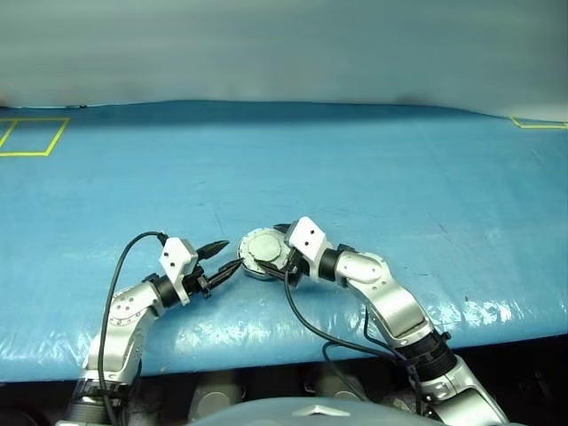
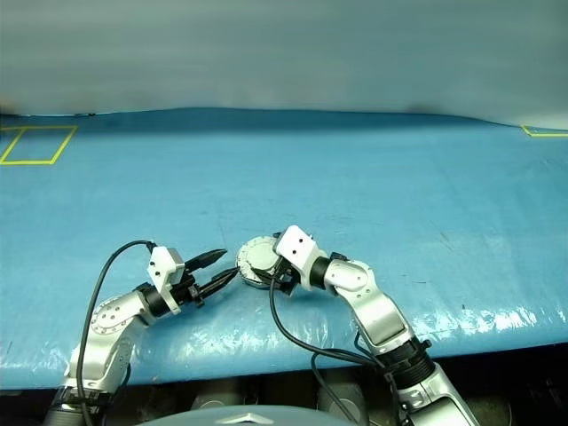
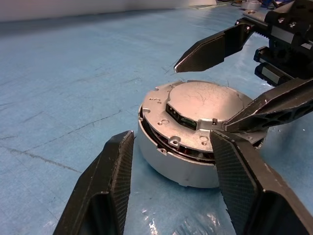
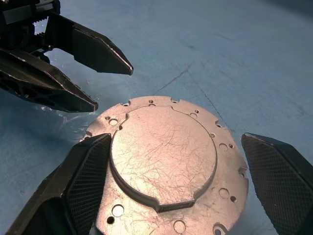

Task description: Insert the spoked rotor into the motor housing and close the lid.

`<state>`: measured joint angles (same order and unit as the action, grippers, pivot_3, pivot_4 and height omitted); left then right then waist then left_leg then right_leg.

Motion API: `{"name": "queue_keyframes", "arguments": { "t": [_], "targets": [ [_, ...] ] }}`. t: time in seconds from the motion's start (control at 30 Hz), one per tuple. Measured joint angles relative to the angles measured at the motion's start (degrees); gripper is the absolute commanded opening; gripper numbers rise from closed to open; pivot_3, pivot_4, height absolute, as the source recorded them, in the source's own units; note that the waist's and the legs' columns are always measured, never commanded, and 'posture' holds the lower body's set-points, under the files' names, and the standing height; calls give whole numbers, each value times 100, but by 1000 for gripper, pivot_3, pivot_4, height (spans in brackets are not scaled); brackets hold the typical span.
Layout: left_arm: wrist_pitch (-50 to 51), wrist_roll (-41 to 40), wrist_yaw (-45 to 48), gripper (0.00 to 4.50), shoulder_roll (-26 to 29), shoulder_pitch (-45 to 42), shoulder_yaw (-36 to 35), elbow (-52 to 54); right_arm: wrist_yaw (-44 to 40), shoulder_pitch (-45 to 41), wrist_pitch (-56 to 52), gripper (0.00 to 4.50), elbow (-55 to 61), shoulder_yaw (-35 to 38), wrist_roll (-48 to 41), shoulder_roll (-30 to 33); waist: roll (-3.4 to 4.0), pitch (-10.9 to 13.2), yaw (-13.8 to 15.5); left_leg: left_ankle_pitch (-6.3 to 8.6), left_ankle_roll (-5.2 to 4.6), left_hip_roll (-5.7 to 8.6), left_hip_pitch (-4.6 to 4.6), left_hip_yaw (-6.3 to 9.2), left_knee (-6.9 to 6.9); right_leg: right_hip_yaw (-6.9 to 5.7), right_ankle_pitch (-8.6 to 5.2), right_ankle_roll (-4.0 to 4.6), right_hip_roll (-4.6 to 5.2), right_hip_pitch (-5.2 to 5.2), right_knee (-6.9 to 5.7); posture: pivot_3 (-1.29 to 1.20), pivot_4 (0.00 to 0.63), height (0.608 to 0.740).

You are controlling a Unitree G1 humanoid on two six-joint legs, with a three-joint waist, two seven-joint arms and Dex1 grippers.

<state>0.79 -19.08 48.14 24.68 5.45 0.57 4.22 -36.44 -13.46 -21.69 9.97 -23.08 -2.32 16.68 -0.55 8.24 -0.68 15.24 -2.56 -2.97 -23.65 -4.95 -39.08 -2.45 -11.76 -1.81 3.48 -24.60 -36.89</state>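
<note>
Near the front edge of the blue table cover (image 1: 373,169), between the two grippers, sits the motor housing (image 3: 171,164) — a round, shallow silver casing resting flat on the sheet. Its lid (image 4: 166,161) is down on top, plain outer face upward, scratched and ringed with small holes and studs. On the side facing the left wrist camera the lid is not fully seated: a dark gap runs between its rim and the casing wall, and a strip of reddish-copper winding shows through it. The spoked rotor cannot be made out; whether it lies under the lid cannot be told.

From the robot's left, the left gripper (image 1: 222,257) points toward the housing, its two black fingers (image 3: 105,191) parted and holding nothing. In the left wrist view one finger is beside the casing wall with blue sheet between them, while the other crosses in front of the lid's rim; contact there cannot be judged.

From the right, the right gripper (image 4: 176,196) reaches in over the housing, angled down. Its jaws stand wide — released, one finger on either side of the lid, the nearer one at the rim and the other clear of it. Nothing is held. In the left wrist view its fingertips (image 3: 190,56) straddle the far side of the lid, one above the top face and one low by the edge.

Yellow tape marks (image 1: 31,138) lie on the cover at the far left and far right corners, well apart from the housing.
</note>
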Motion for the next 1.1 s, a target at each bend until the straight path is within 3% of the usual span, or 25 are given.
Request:
{"name": "queue_keyframes", "arguments": {
  "t": [0.2, 0.37, 1.1],
  "targets": [
    [0, -1, -37, 2636, 21, 56, -9, 0, -55, 1, 34, 4461, -26, -20, 12, -12, 0, 0, 1, 0, 0, 0, 2, 1, 0, -1, 0, 0, 0, 1, 0, 0, 150, 740],
    [-6, -1, -64, 2636, 28, 56, -15, 0, -82, -16, 50, 3027, -56, -76, 26, -51, 0, 0, -2, 0, 0, -1, 2, 0, 0, 0, 0, 0, 0, 0, 0, 0, 150, 740],
    [54, -143, -140, 2636, 22, 23, -143, 30, 132, -75, -88, 3008, -222, -193, 176, -201, 0, -3, -11, 0, 1, -5, 29, 2, -1, -2, -10, -13, 2, 0, -1, 0, 150, 740]
  ]
}}
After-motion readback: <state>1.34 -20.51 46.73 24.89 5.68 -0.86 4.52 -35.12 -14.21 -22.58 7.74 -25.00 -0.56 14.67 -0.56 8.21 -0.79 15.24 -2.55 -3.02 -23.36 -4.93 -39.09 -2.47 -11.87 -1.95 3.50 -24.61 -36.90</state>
